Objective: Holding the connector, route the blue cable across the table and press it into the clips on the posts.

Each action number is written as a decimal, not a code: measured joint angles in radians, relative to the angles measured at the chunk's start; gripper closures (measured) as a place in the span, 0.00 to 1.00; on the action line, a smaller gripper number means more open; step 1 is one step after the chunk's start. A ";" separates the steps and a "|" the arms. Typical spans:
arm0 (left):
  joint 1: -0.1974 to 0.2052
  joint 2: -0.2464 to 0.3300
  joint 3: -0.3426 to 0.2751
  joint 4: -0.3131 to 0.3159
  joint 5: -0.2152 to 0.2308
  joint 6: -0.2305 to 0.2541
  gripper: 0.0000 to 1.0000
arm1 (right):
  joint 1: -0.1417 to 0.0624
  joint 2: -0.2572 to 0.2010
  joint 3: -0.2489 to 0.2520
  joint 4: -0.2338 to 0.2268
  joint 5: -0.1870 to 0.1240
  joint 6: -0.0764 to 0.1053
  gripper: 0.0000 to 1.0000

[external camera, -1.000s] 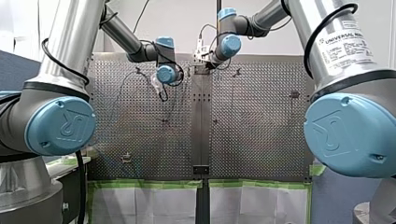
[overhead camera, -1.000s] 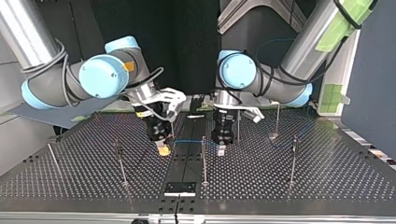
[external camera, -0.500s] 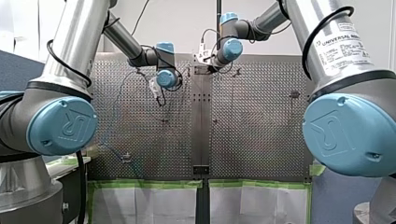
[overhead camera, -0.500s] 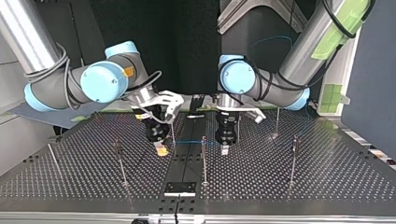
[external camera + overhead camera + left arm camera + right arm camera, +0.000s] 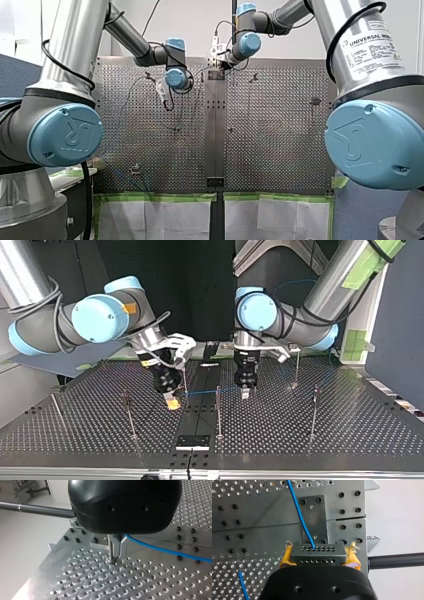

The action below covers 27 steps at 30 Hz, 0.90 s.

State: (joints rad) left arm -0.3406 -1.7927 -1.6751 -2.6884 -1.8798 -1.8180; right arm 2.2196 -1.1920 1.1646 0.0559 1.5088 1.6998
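In the top view my right gripper (image 5: 172, 403), with yellow pads, is shut on the dark connector (image 5: 317, 553), a block with rows of small holes. The blue cable (image 5: 204, 391) leaves the connector and runs nearly level past the middle post (image 5: 218, 410) to my left gripper (image 5: 245, 391). In the left wrist view its metal fingers (image 5: 115, 548) are pressed together just above the perforated table, and the blue cable (image 5: 172, 552) comes out from beside them. Beyond my left gripper the cable trails faintly toward the top view's right.
Thin upright posts stand on the perforated table (image 5: 350, 430): one (image 5: 129, 412) at the top view's left, one (image 5: 314, 410) at its right, another (image 5: 297, 367) further back. A small dark plate (image 5: 192, 441) lies on the central strip near the front edge.
My left gripper has slid toward the top view's right and slightly back along the cable. My right gripper has barely shifted with the connector.
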 joint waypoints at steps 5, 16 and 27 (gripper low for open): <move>-0.005 0.004 -0.010 0.006 0.003 0.013 1.00 | -0.007 0.001 0.015 0.001 0.002 0.003 1.00; 0.010 -0.007 0.007 0.075 0.050 -0.004 1.00 | -0.024 0.019 0.025 -0.004 0.005 0.004 1.00; 0.043 -0.100 0.103 0.032 0.077 -0.010 1.00 | -0.056 0.039 0.025 -0.019 -0.004 0.006 1.00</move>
State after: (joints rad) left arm -0.2979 -1.8924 -1.5725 -2.6559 -1.8029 -1.8279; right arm 2.1638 -1.1532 1.1898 0.0367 1.5052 1.7055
